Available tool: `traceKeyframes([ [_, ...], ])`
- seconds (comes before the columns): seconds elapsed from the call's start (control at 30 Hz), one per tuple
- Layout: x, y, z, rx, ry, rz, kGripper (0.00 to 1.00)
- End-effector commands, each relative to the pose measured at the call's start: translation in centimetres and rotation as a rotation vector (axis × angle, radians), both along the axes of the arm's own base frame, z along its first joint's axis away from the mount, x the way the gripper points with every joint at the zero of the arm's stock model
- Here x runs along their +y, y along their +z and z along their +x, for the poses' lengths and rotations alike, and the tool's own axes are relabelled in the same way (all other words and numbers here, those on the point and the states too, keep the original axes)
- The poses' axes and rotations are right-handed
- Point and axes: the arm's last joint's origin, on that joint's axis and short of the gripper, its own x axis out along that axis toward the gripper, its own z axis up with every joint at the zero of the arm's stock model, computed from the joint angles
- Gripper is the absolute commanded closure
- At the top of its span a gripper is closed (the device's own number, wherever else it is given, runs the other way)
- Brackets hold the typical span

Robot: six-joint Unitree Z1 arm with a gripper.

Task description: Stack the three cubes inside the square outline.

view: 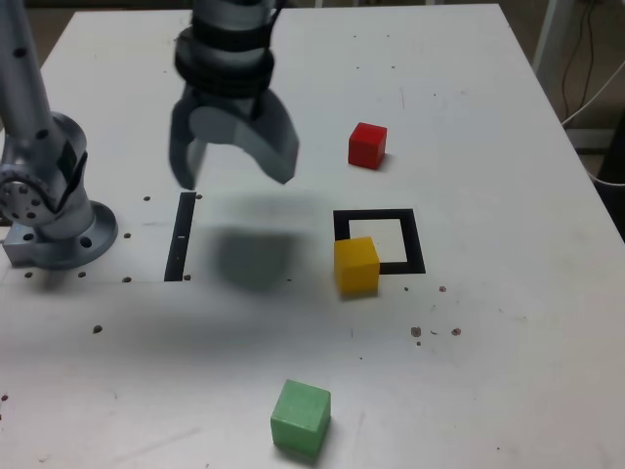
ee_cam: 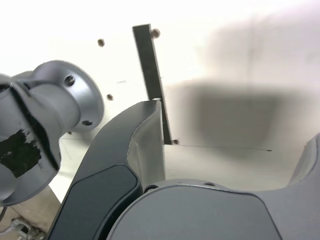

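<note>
In the exterior view my gripper [view: 234, 176] hangs open above the white table, well to the left of the square outline [view: 380, 240], with nothing between its jaws. The yellow cube [view: 356, 265] sits on the outline's near-left corner, partly over the black frame. The red cube [view: 367, 145] rests beyond the outline. The green cube [view: 301, 417] lies near the table's front edge. In the wrist view one finger [ee_cam: 145, 145] shows wide apart from the other over bare table; no cube appears there.
The arm's grey base [view: 54, 210] stands at the exterior view's left. A narrow black strip [view: 182, 236] lies on the table below the gripper, also seen in the wrist view as the strip [ee_cam: 150, 70]. Small screw holes dot the table.
</note>
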Motion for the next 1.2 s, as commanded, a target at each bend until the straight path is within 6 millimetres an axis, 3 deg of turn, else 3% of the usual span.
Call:
traceKeyframes([
  [0.0, 0.5, 0.2, 0.8, 0.003, -0.004, 0.003, 0.01],
  [0.57, 6.5, 0.7, 7.8, 0.017, -0.058, -0.003, 0.01],
  [1.17, 13.0, -1.4, 14.0, 0.033, -0.096, -0.017, 0.01],
])
